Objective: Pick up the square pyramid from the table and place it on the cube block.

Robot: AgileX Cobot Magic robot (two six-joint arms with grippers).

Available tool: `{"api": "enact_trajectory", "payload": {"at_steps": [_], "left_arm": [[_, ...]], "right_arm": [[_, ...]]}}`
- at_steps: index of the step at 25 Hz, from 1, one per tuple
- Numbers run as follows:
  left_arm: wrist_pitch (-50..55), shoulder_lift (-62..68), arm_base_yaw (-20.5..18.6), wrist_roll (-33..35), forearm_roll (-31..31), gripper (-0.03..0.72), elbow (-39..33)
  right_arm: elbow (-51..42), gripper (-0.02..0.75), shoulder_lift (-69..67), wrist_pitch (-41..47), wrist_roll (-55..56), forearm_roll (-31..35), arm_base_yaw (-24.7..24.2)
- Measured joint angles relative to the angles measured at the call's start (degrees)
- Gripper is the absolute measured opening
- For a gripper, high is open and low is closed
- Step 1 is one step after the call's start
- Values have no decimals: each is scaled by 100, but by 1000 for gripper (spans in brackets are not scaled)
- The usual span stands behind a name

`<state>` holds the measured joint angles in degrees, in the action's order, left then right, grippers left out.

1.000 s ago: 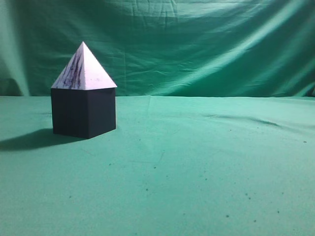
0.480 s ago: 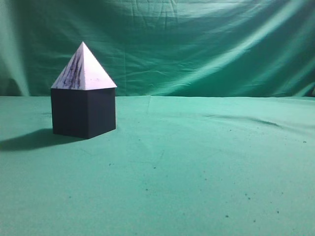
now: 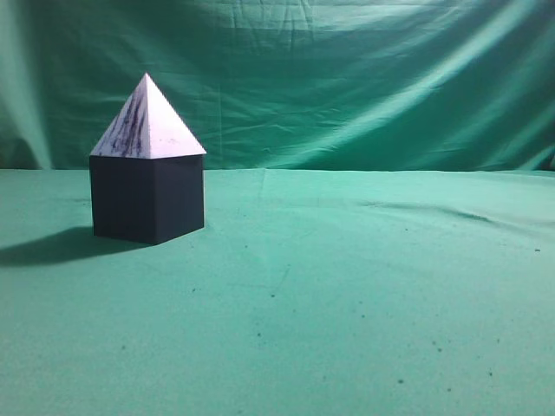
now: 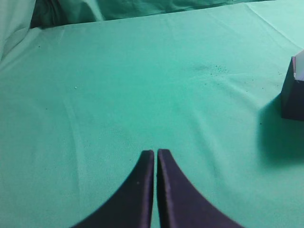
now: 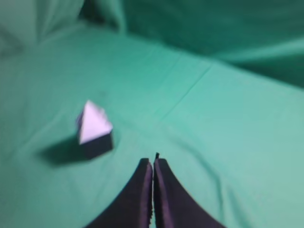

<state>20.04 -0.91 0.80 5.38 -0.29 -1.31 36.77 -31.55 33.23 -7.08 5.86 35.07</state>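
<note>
The white square pyramid [image 3: 147, 121] with dark streaks on its left face sits upright on top of the dark cube block [image 3: 147, 199], on the left of the green cloth table [image 3: 347, 286]. In the right wrist view the pyramid [image 5: 93, 122] on the cube [image 5: 99, 145] lies ahead and to the left of my right gripper [image 5: 153, 161], which is shut and empty. In the left wrist view the cube [image 4: 292, 97] shows at the right edge, with a sliver of the pyramid [image 4: 299, 64] above it. My left gripper [image 4: 155, 153] is shut and empty, well away from it. Neither gripper shows in the exterior view.
A wrinkled green cloth backdrop [image 3: 347, 78] hangs behind the table. The cloth has small dark specks and low folds on the right [image 3: 434, 212].
</note>
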Motion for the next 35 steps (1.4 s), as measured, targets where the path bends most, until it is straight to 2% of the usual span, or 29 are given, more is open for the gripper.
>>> {"api": "enact_trajectory", "payload": {"at_steps": [3,6,12,16,22,35], "left_arm": [[0,0,0,0,0,0,0],[0,0,0,0,0,0,0],[0,0,0,0,0,0,0],[0,0,0,0,0,0,0],[0,0,0,0,0,0,0],[0,0,0,0,0,0,0]], "right_arm": [[-583,0,646,-839,0,166,-672],[-1188,0,1313,-1221,0,252,-1310],[-2355,0,2676,-1370,-33,24,-2416],[-3001,0,3179,-1391,-42,-73,-2873],[-3783,0,3204,-1468,-42,-94,-2984],[-3828,0,3212,-1254,-42,-94,-2984]]}}
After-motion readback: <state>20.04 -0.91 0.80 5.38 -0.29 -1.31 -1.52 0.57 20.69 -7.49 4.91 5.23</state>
